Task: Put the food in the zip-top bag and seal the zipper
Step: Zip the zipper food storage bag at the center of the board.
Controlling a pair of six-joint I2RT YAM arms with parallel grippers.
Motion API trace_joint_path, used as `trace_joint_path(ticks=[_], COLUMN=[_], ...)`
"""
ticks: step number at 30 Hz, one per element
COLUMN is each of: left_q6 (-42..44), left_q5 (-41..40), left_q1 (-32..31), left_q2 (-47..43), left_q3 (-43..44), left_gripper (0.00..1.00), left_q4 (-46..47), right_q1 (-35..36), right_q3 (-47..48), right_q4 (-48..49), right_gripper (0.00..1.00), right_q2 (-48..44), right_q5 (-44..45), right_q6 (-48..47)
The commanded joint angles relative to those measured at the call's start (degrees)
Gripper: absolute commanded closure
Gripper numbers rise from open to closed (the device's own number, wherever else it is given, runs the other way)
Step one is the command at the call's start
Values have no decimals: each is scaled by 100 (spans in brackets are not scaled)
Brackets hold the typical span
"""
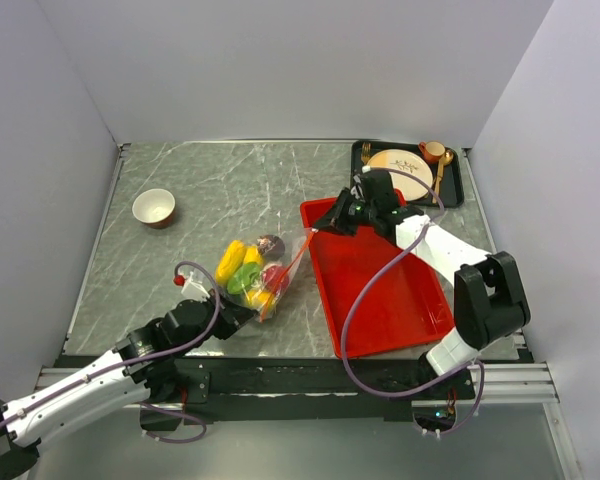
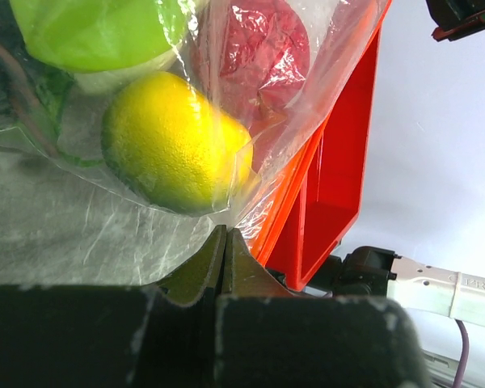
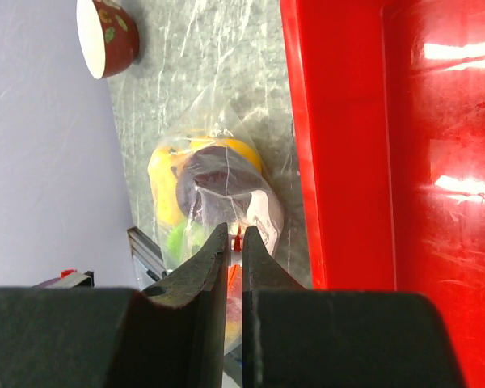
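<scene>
The clear zip-top bag [image 1: 252, 272] lies on the marble table left of the red tray. It holds the food: yellow pieces [image 1: 230, 262], a green one [image 1: 243, 280], a red one [image 1: 275, 277] and a round dark purple one [image 1: 270, 244]. The orange-red zipper [image 1: 286, 275] runs along the bag's right edge. My left gripper [image 1: 242, 316] is shut on the bag's near corner [image 2: 226, 230], just below a yellow fruit [image 2: 174, 153]. My right gripper [image 1: 316, 230] is shut on the zipper's white slider [image 3: 236, 236] at the far end, with the dark purple piece beyond it.
A red rectangular tray [image 1: 380, 290] lies right of the bag, under my right arm. A black tray with a cream plate [image 1: 405, 170] and gold cutlery stands at the back right. A small bowl [image 1: 154, 208] sits at the back left.
</scene>
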Motion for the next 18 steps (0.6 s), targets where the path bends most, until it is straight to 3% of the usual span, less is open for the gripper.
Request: trace_joint_path(ticks=[1, 12, 13, 15, 17, 18], left_q6=[-1, -10, -19, 7, 208, 288], left_q5=[-51, -43, -43, -95, -130, -217], left_q1=[-41, -41, -32, -41, -32, -32], left_q2=[-31, -92, -101, -75, -66, -66], left_q3=[-62, -89, -89, 42, 209, 436], left_gripper=[99, 99, 95, 68, 44, 37], left_q4=[-284, -276, -267, -267, -258, -275], right_q1=[-220, -299, -299, -308, -299, -299], right_q3=[392, 480, 480, 463, 410, 279], right_q4=[317, 449, 467, 423, 213, 203], right_gripper=[89, 88, 86, 84, 69, 62], right_q2=[67, 251, 260, 269, 103, 23], right_q5=[201, -1, -54, -54, 487, 604], right_q6=[-125, -134, -160, -195, -231, -239])
